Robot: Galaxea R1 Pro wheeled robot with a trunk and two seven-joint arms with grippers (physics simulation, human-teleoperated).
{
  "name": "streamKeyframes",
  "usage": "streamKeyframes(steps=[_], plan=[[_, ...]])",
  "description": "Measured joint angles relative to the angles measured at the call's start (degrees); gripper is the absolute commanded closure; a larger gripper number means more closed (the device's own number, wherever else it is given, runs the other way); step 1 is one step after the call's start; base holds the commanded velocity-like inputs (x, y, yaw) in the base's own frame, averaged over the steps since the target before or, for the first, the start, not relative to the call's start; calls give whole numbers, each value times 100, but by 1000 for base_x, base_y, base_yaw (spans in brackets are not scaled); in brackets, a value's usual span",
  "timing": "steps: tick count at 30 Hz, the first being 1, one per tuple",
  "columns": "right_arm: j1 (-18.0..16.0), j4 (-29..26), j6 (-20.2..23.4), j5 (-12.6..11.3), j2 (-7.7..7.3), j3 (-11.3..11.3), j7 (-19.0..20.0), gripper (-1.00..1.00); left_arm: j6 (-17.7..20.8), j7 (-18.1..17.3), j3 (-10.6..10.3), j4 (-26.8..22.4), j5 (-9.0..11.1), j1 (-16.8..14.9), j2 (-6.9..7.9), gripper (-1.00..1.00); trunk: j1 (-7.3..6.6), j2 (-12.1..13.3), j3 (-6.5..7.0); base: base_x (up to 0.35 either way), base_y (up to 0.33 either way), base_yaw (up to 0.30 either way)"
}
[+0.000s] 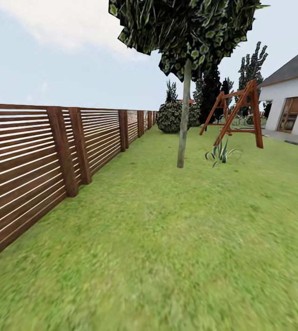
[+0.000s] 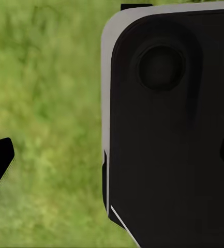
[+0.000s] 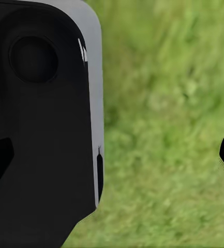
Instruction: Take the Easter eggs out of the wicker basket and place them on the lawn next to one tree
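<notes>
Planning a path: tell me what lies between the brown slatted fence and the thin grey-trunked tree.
Head view: only lawn between fence and tree.

Spreading from near to far: one lawn (image 1: 167,239). Standing on it at middle distance: one slim-trunked tree (image 1: 182,133) and, just to its right, one spiky plant (image 1: 221,155). Rising beyond that plant: one wooden swing frame (image 1: 236,115). Running along the left, near to far: one slatted fence (image 1: 29,161), showing at least five posts. Sitting at the far end of the grass: two rounded bushes (image 1: 171,117), as far as can be told. Rising behind them: at least three dark trees (image 1: 252,66). Closing off the far right: one white house (image 1: 277,103) with one brown door (image 1: 290,114).
</notes>
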Motion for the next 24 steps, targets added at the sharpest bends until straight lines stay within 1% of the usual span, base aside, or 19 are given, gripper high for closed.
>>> streamKeyframes(steps=[24], plan=[[0, 0, 0, 0, 0, -1, 0, -100, 0, 1, 0, 0, 0, 0, 0, -100, 0, 0, 0, 337, 0, 0]])
